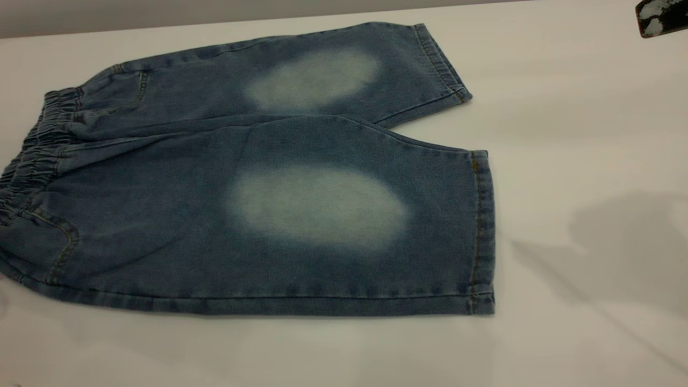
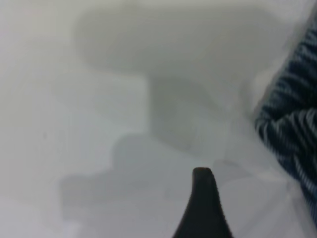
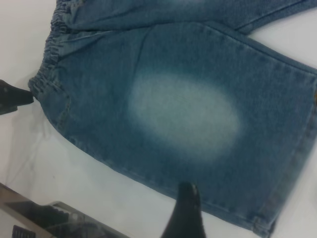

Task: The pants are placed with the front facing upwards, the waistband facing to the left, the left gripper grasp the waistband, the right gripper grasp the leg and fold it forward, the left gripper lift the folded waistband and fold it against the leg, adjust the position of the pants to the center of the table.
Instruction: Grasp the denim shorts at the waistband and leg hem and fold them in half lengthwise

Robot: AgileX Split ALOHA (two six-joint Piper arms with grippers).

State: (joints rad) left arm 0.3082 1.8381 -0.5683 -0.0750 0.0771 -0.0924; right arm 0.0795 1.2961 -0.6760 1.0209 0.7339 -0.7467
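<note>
The pants (image 1: 258,199) lie flat on the off-white table (image 1: 564,134), front up, a pale oval on each leg. The gathered waistband (image 1: 32,150) is at the left, and the near leg (image 1: 376,236) ends in a stitched hem at the right. My left gripper (image 2: 242,198) hovers low over bare table beside the waistband (image 2: 292,124); one black finger (image 2: 203,203) shows, with a wide empty gap beside it. From the right wrist view it appears as a dark tip (image 3: 15,96) just off the waistband's corner. My right gripper (image 3: 223,198) hangs open in the air right of the pants, holding nothing.
A dark mottled finger of my right gripper shows at the exterior view's top right. Arm shadows fall on the table right of the hems (image 1: 618,242). A grey edge with dark equipment (image 3: 49,218) runs past the pants' near side. Bare tabletop surrounds the pants.
</note>
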